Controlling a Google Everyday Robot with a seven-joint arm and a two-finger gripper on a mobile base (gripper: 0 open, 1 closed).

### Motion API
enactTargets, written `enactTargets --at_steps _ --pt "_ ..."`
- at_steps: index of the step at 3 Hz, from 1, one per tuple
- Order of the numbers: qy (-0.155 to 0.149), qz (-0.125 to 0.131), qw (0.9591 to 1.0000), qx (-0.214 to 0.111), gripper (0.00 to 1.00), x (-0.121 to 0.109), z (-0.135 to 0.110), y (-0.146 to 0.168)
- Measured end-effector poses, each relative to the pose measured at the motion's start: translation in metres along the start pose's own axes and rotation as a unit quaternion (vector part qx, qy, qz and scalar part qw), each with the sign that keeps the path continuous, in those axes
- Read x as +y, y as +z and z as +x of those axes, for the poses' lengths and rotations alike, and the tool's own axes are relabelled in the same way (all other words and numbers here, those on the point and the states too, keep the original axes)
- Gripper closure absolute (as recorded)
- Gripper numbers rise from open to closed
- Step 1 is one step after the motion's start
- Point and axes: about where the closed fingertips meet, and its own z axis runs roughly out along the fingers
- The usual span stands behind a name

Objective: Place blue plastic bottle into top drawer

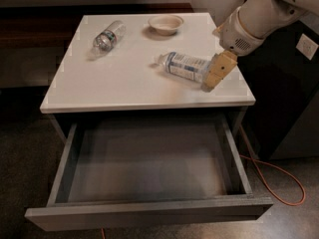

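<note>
I am looking down at a white-topped cabinet [114, 83] whose top drawer [149, 214] is standing pulled wide open toward me, its grey inside holding nothing. At the far left of the cabinet top a slimmer clear bottle [106, 37] is lying on its side. To its right, near the far edge, a small bowl [166, 24] is sitting. The blue plastic bottle [185, 65] is lying on its side right of centre, not yet in the drawer. The gripper [208, 85] is reaching down at the bottle's right end, touching or just beside it, and it is open. The drawer is open and waiting; by my judgement, grasping, carrying and releasing are all remaining.
</note>
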Motion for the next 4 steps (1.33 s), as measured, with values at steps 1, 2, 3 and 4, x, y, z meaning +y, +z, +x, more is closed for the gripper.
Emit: enactTargets --at_steps 1,2,3,4 --pt "0.055 -0.006 0.9984 -0.006 0.0 -0.02 0.015 0.019" --pt "0.093 -0.019 0.9954 -0.007 0.0 -0.034 0.026 0.043" --pt "0.112 -0.036 0.993 -0.011 0.0 -0.041 0.03 0.065" --pt "0.116 -0.05 0.9919 -0.015 0.0 -0.047 0.025 0.081"
